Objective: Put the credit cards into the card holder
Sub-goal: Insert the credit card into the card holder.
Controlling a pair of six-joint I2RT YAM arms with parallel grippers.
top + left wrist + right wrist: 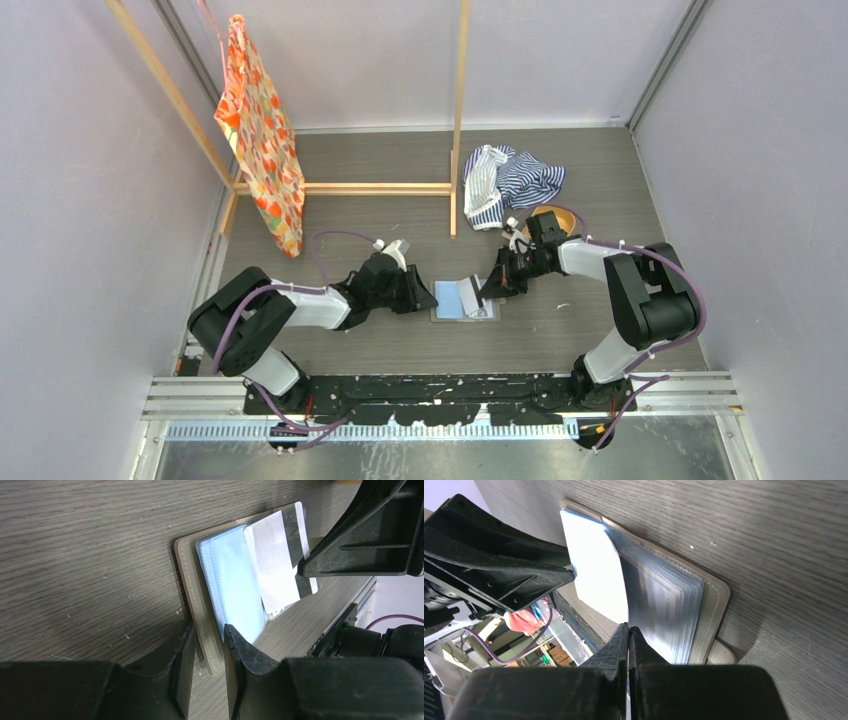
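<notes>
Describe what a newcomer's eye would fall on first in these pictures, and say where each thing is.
At mid-table an open wallet lies between the two arms, with the left end effector gripping its edge. The right end effector holds a pale card over the wallet's clear sleeves. At the back left, bright orange fabric hangs from a wooden frame.

Two grippers, left gripper and right gripper, one card holder, one credit card in view, one striped cloth, one patterned bag, one wooden frame
</notes>
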